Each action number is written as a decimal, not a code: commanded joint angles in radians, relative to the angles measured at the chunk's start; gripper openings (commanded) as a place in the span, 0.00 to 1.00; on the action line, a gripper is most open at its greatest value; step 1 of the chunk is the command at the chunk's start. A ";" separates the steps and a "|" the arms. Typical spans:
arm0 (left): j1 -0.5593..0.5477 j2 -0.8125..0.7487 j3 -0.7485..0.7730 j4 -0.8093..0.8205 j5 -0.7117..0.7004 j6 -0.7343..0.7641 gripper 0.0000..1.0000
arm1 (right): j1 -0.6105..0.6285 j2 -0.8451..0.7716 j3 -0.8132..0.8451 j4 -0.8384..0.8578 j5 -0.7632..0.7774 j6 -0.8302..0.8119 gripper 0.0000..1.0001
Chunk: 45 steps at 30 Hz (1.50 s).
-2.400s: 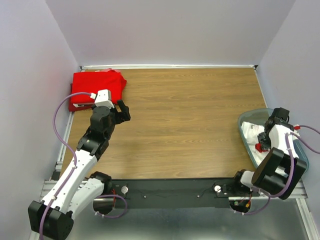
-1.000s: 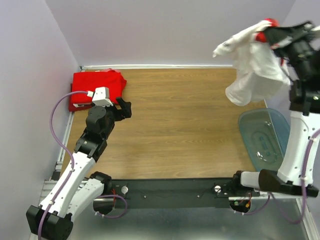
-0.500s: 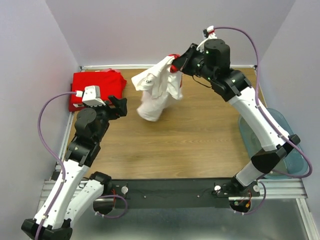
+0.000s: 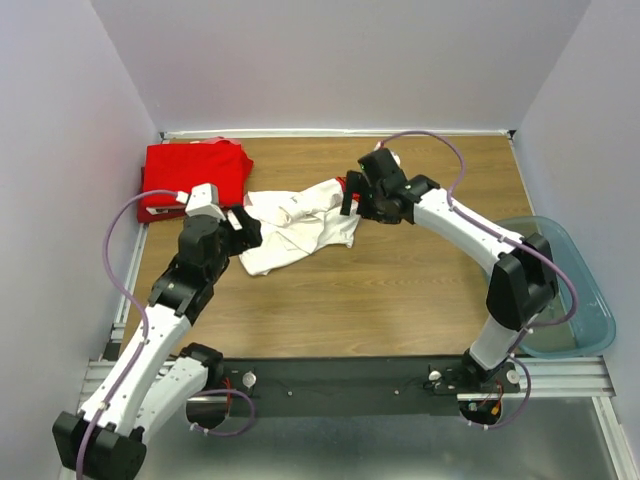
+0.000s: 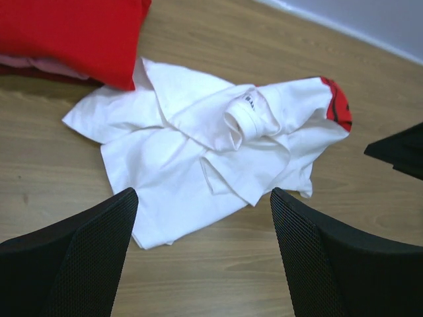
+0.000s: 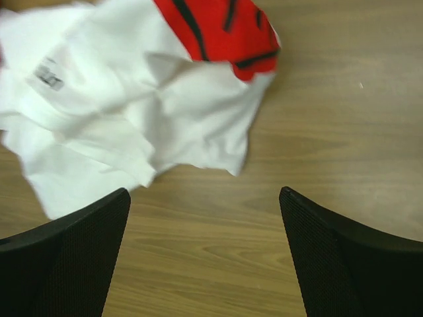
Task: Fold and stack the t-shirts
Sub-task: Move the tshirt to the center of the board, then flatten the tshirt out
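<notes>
A crumpled white t-shirt (image 4: 295,225) with a red print at one edge (image 6: 218,26) lies loose on the wooden table, left of centre. In the back left corner the red t-shirt (image 4: 190,172) rests folded. My right gripper (image 4: 350,195) hovers open just over the white shirt's right end, nothing between its fingers (image 6: 203,195). At the shirt's left end my left gripper (image 4: 245,224) stands open and empty. In the left wrist view the white shirt (image 5: 205,152) spreads ahead of the open gripper (image 5: 203,198), with the red shirt (image 5: 73,30) beyond it.
A translucent blue tub (image 4: 565,290) sits at the table's right edge, near the right arm's base. Walls close the table at the back and sides. Bare wood (image 4: 400,290) stretches between the white shirt and the tub.
The right arm carried the white shirt from the tub at the right over to the left-centre of the table, let it go and opened. The shirt now lies on the wood. The left arm barely shifted.
</notes>
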 commanded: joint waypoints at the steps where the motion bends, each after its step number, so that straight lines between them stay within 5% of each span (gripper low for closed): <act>1: -0.008 0.100 -0.035 0.061 0.075 -0.036 0.88 | -0.009 -0.065 -0.118 -0.026 0.063 0.069 1.00; 9: -0.110 0.347 -0.008 0.222 0.084 -0.010 0.86 | -0.081 -0.158 -0.368 -0.017 0.036 0.145 1.00; 19: -0.243 0.706 0.173 0.215 0.027 0.102 0.82 | -0.217 -0.296 -0.542 0.030 -0.047 0.177 1.00; 45: -0.321 1.021 0.404 0.026 -0.048 0.152 0.54 | -0.259 -0.302 -0.608 0.063 -0.081 0.151 1.00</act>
